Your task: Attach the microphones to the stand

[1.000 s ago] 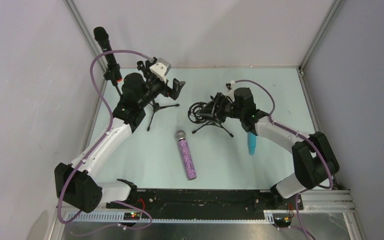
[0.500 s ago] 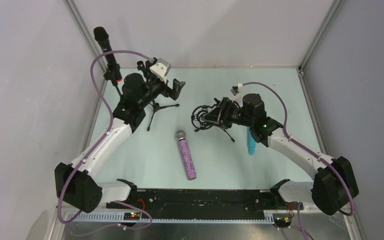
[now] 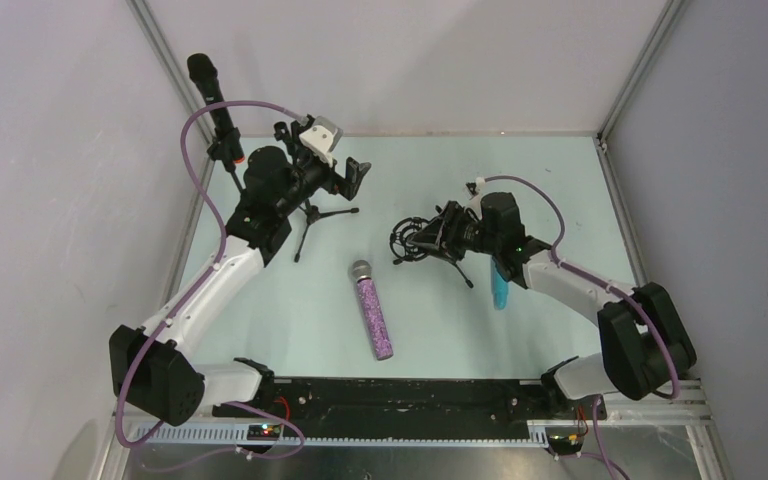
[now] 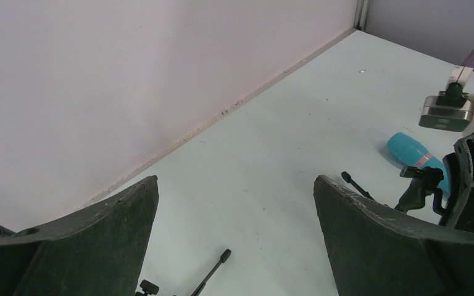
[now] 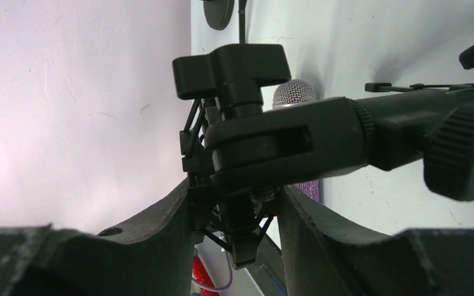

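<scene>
The black microphone (image 3: pixel 216 108) with an orange-red ring sits upright in a tripod stand (image 3: pixel 309 213) at the far left. My left gripper (image 3: pixel 356 176) hangs open and empty beside that stand, jaws wide apart in the left wrist view (image 4: pixel 236 185). The purple glitter microphone (image 3: pixel 373 309) lies on the table, and its mesh head shows in the right wrist view (image 5: pixel 294 94). The turquoise microphone (image 3: pixel 500 287) lies partly under my right arm and also shows in the left wrist view (image 4: pixel 410 152). My right gripper (image 3: pixel 438 232) is shut on a second black stand (image 3: pixel 413 236), gripping its clamp joint (image 5: pixel 265 145).
Grey walls with metal frame posts (image 3: pixel 165 60) close in the pale table on three sides. A leg of the left tripod (image 4: pixel 213 274) lies under my left gripper. A black rail (image 3: pixel 390 395) with the arm bases runs along the near edge.
My right arm has swung its elbow out and partly back, carrying the second stand a little to the right and nearer. The left arm and the microphones have not moved.
</scene>
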